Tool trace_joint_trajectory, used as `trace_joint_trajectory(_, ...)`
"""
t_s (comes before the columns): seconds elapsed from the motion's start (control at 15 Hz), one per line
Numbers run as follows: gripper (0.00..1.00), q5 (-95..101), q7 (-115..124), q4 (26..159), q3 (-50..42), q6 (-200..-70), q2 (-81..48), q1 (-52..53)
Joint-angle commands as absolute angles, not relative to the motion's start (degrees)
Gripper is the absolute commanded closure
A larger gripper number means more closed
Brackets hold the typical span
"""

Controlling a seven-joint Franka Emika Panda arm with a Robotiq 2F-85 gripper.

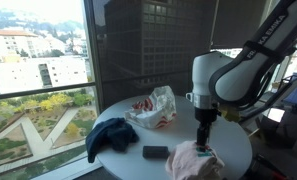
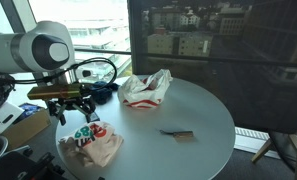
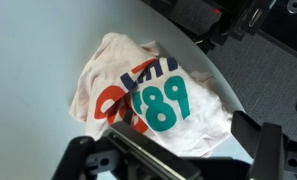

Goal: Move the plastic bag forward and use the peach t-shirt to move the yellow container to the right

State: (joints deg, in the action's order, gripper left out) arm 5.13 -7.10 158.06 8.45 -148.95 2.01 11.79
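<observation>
A crumpled pale peach fabric t-shirt, printed with large red and teal numerals, is seen lying on a smooth pale table, close to its curved edge. The black gripper is seen along the bottom edge of the view, its jaws spread wide with nothing held between them. Grey floor is shown beyond the table.

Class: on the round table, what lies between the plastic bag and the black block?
Nothing: in both exterior views the table between the plastic bag and the black block is bare.
</observation>
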Motion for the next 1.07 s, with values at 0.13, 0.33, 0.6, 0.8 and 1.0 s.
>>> trace_joint_trajectory(0.13, 0.0, 13.2, -0.6, 158.0, 8.7, -158.0, -6.7, 11.5)
trace_joint_trajectory(0.33, 0.0, 22.5, 5.8, 158.1, 5.9, -162.6, -10.4, 13.1)
trace_joint_trajectory(0.6, 0.0, 31.2, 12.8, 156.2, 2.8, -166.3, -14.4, 15.4)
trace_joint_trajectory(0.8, 0.0, 36.6, 16.8, 154.4, -0.1, -168.3, -16.6, 17.6)
trace_joint_trajectory(1.0, 0.0, 41.1, 20.3, 152.5, -3.0, -170.1, -18.6, 19.9)
